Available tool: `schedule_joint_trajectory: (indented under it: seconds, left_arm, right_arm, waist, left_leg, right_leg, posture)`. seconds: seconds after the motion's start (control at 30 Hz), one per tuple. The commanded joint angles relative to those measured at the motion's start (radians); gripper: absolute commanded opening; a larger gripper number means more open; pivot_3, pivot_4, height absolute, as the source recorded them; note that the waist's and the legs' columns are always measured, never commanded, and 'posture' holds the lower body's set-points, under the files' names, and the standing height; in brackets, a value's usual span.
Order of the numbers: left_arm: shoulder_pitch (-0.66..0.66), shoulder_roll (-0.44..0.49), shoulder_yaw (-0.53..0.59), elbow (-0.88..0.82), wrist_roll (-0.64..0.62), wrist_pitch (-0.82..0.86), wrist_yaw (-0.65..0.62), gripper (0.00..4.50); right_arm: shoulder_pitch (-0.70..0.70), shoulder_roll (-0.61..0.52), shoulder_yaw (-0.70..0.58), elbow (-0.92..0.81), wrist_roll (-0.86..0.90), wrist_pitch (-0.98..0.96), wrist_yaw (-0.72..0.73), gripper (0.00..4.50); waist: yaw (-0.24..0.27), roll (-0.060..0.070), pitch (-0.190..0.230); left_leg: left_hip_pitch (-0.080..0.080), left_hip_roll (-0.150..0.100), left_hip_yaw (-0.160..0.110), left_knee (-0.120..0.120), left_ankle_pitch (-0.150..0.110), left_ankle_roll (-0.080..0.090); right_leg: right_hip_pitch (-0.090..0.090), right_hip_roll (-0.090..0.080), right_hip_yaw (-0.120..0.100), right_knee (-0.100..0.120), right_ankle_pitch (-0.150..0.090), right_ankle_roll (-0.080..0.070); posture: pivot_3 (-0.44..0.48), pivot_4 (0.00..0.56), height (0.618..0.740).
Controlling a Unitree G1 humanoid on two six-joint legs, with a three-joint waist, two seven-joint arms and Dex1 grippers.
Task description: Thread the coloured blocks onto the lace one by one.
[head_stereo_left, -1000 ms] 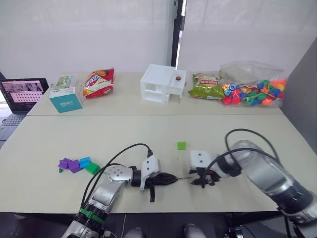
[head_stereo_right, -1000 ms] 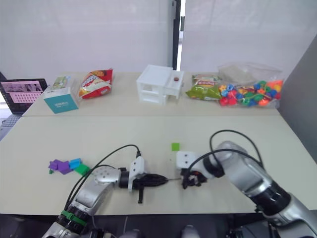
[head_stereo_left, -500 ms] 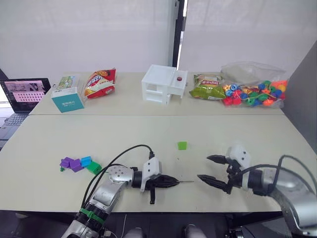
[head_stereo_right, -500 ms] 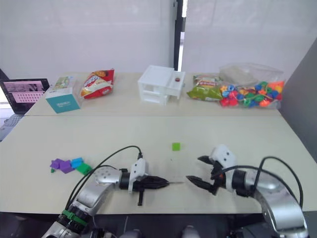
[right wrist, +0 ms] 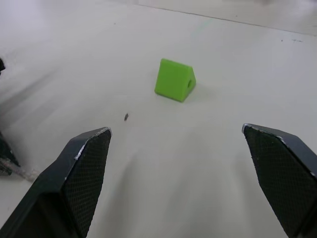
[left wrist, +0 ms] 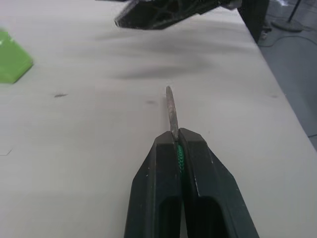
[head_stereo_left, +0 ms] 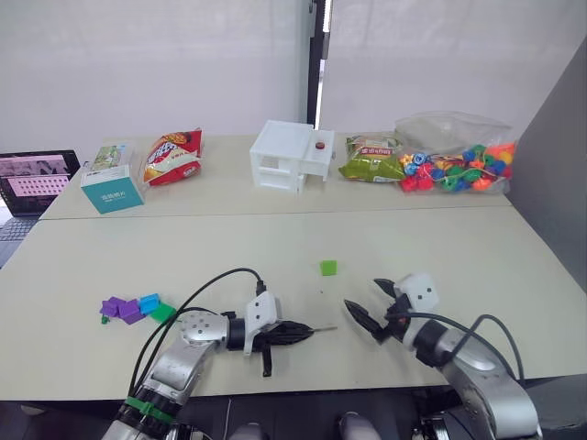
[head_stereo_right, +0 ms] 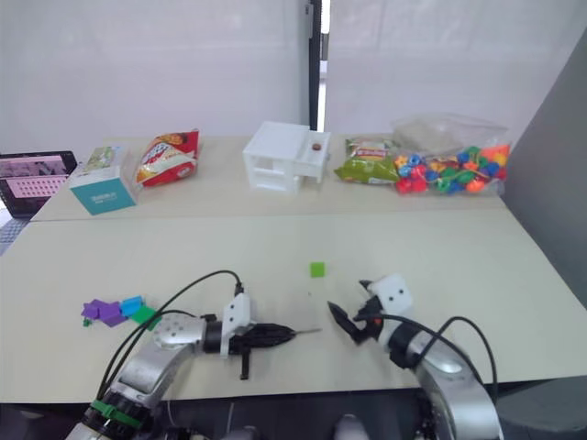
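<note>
L gripper (left wrist: 177,140): two black matte plastic fingers pressed together, clamped on the thin braided green lace (left wrist: 179,157) right at its stiff grey metallic tip (left wrist: 170,110); tip pokes fwd, low over the smooth beige tabletop (head_stereo_left: 138,266), aimed toward R gripper (head_stereo_left: 372,306). R gripper: wedge-shaped black fingers w/ cross-hatched pads (right wrist: 84,173), spread wide apart, holding nothing. Beyond it, btwn the two grippers, sits a light green glossy plastic block w/ round hole in one face (right wrist: 174,80), apart from both. Other coloured blocks, two purple, one blue, one dark green (head_stereo_left: 138,308), clustered touching, well off to the L. Far edge: clear bag of mixed beads (head_stereo_left: 454,170), white plastic box (head_stereo_left: 286,156).
</note>
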Motion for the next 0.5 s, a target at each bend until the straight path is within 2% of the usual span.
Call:
schedule_joint_trajectory:
  seconds: [0.03,0.2,0.5]
  left_arm:
    - [0.031,0.027,0.032,-0.063,-0.017,0.015,0.020,0.00]
    - [0.061,0.037,0.053,-0.106,-0.018,0.041,0.055,0.00]
    - [0.084,0.052,0.054,-0.159,-0.027,0.096,0.070,0.00]
  right_arm:
    - [-0.089,0.054,0.041,0.090,-0.038,-0.028,-0.082,4.47]
    - [-0.196,0.121,0.073,0.237,-0.076,-0.046,-0.162,4.47]
    - [-0.287,0.161,0.115,0.406,-0.105,-0.100,-0.185,4.47]
  waist:
    - [0.000,0.000,0.000]
    - [0.004,0.000,0.000]
    - [-0.002,0.000,0.000]
  left_leg:
    - [0.000,0.000,0.000,0.000,0.000,0.000]
    - [0.000,0.000,-0.001,0.000,0.000,0.000]
    - [0.000,0.000,-0.001,-0.001,0.000,0.000]
  right_leg:
    - [0.000,0.000,0.000,0.000,0.000,0.000]
    - [-0.001,0.000,0.000,0.001,0.000,0.000]
    - [-0.002,0.000,0.000,0.001,0.000,-0.001]
  posture:
    - [0.000,0.150,0.740]
    - [0.000,0.150,0.740]
    - [0.000,0.150,0.740]
